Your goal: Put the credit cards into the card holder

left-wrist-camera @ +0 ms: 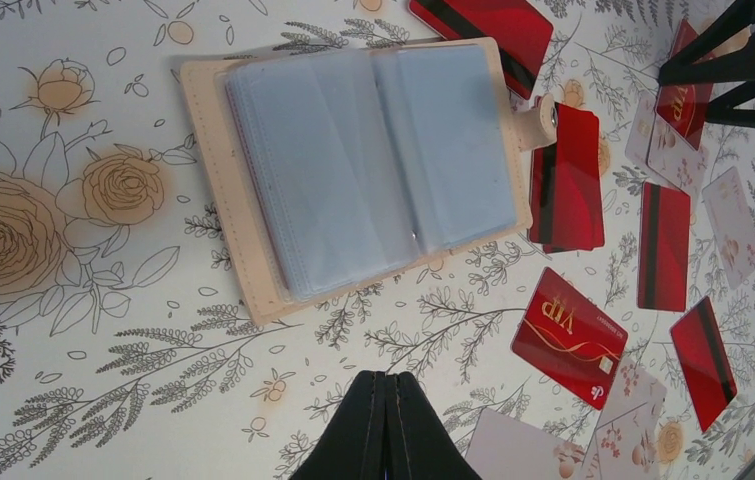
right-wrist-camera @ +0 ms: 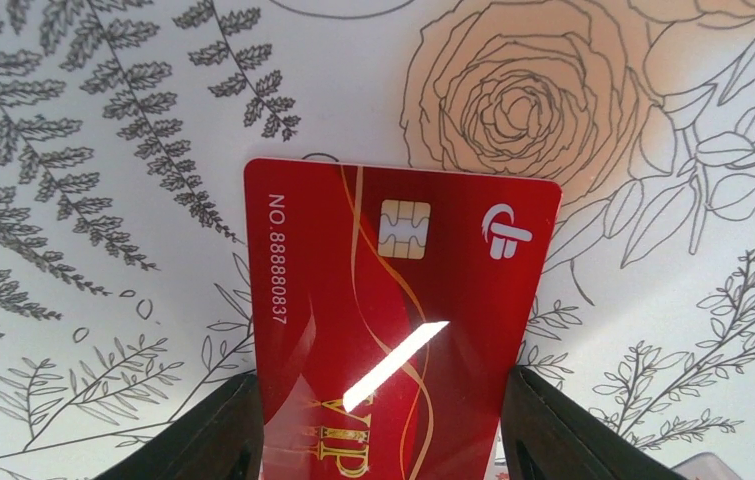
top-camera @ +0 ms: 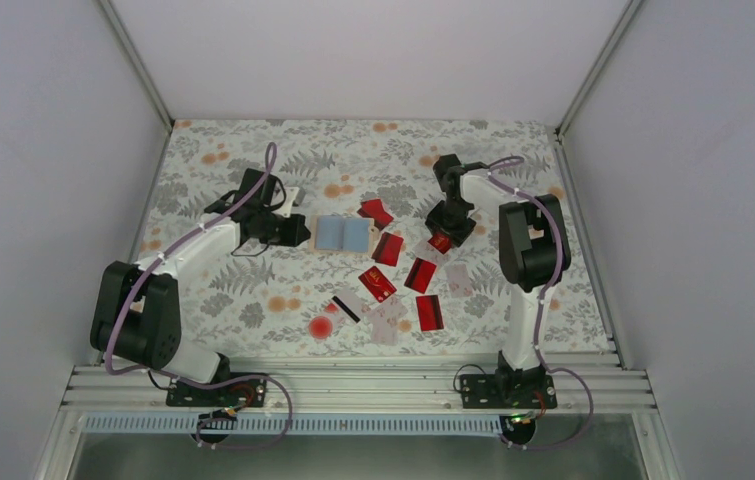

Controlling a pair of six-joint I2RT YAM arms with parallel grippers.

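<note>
The card holder (left-wrist-camera: 373, 160) lies spread open on the worktop (left-wrist-camera: 83, 400) (pockets up, ready for loading). Near it the left pincer (left-wrist-camera: 385, 400) hovers closed and empty. On its other side the right pincer (right-wrist-camera: 378, 400) clasps one red card (right-wrist-camera: 393, 260) by its long edges.

The place was recognised as a robotics laboratory, arranged as a closed test cell. The work surface was enclosed by plain white panels (top-camera: 43, 150) that were held in aluminium posts (top-camera: 136, 65). A left arm (top-camera: 198, 243) and a right arm (top-camera: 528, 240) were bolted onto a slotted aluminium rail (top-camera: 353, 385) at the near edge, and purple cables (top-camera: 272, 158) were left exposed along them. The table was covered with a flower-printed cloth (top-camera: 253, 150) (the one homely touch). A red card (right-wrist-camera: 393, 300) was printed with "VIP", a chip and a logo.
</note>
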